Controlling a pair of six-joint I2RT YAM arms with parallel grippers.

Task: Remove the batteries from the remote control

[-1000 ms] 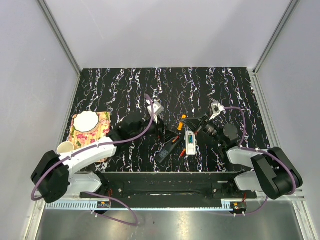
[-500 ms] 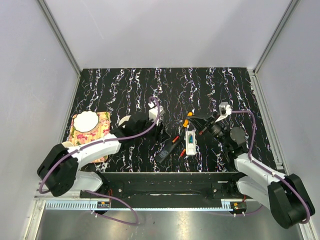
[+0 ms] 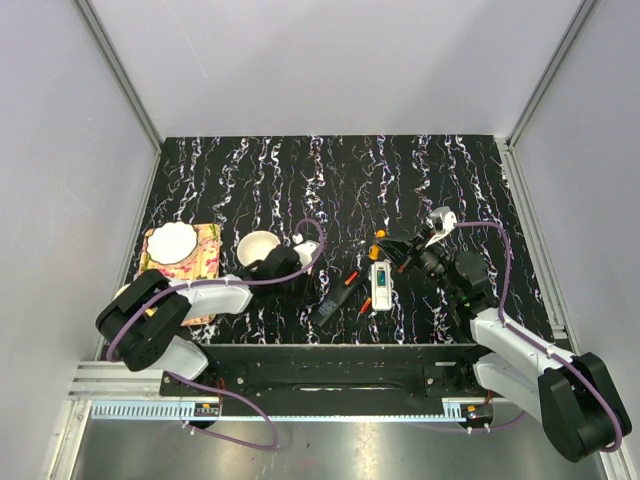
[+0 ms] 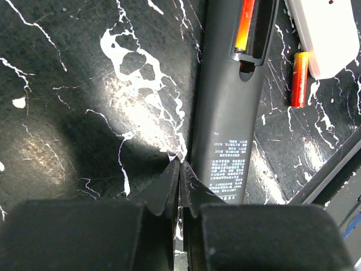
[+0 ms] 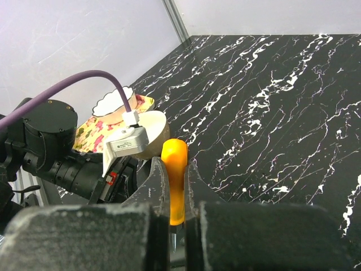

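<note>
Withdrawal marked the left arm: it had pulled back toward 7 o'clock, uncovering a white cup (image 3: 258, 247), and the left gripper (image 4: 179, 169) was pinched shut. Meanwhile the right gripper (image 5: 173, 195) clamped the orange stick (image 5: 174, 161). The remote control (image 3: 381, 283) lay near, at its 6 o'clock, with one battery loose beside it.

Black, white-veined worktop (image 3: 450, 180) with a floral mat (image 3: 207, 255) at left, a cream cup (image 3: 258, 247), a dark remote (image 3: 333, 298), a loose orange battery (image 3: 364, 306) and the white remote control (image 3: 381, 284) beside it
</note>
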